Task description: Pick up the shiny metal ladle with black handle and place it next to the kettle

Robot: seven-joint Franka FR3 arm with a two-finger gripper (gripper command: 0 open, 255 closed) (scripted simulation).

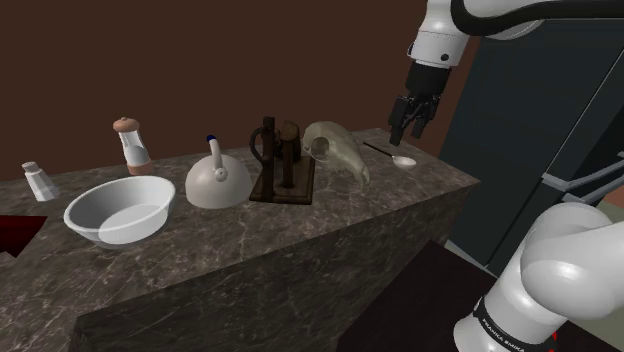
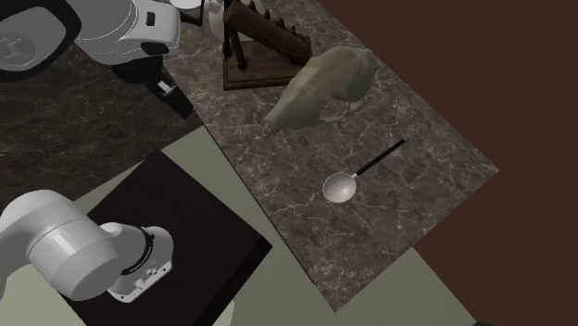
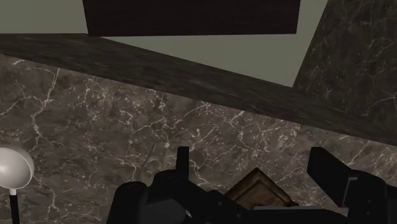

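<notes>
The ladle (image 1: 401,159) has a pale shiny bowl and a thin black handle, and it lies flat on the dark marble counter (image 1: 300,240) near the shoulder view's right end. From above, the ladle (image 2: 341,187) points its handle away from the counter's front edge. My black gripper (image 1: 407,133) hangs open high up and well off to one side of the ladle, touching nothing. Along the hand, my gripper (image 3: 254,164) has its fingers well apart, with the ladle's bowl (image 3: 13,167) off to one side. The pale kettle (image 1: 217,182) stands further along the counter, beyond a wooden rack.
Between kettle and ladle stand a dark wooden rack (image 1: 283,165) and a pale skull-shaped object (image 1: 338,150). A white bowl (image 1: 118,210), a grinder (image 1: 131,143) and a shaker (image 1: 37,181) sit past the kettle. The counter drops off just beyond the ladle.
</notes>
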